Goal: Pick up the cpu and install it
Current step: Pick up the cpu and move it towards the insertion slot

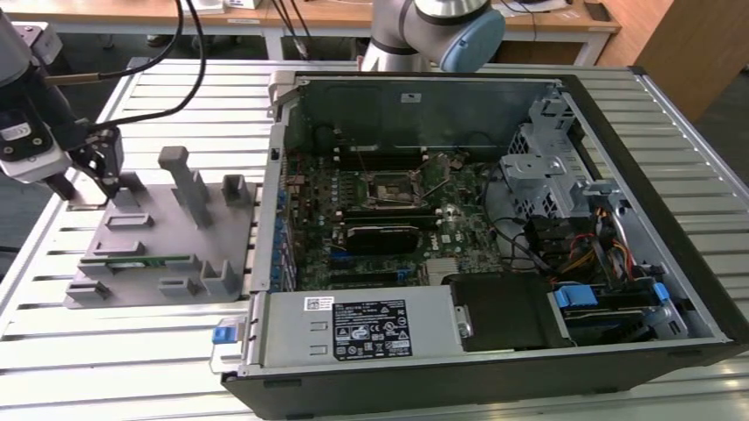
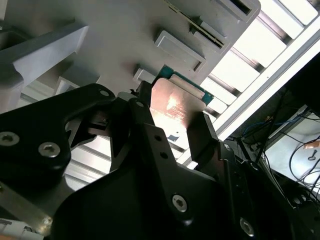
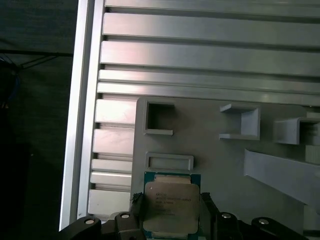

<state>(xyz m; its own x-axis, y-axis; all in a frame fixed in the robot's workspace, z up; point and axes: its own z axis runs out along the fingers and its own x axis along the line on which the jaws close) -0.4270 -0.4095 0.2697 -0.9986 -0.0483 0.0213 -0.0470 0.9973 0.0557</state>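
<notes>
Gripper (image 3: 172, 209) pinches cpu (image 3: 171, 200) in first wrist view; exterior view adds the computer case (image 1: 445, 110).

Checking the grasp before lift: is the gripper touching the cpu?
Cannot tell. In the first wrist view the gripper straddles the cpu over the grey tray; neither contact nor a gap shows plainly at its edges.

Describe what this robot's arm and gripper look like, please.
The arm is a silver-grey tube with a pale blue cap at its joint. The gripper is matte black, built of flat angular plates fixed with silver screws, mounted on a white wrist block. Black cables run to it.
</notes>
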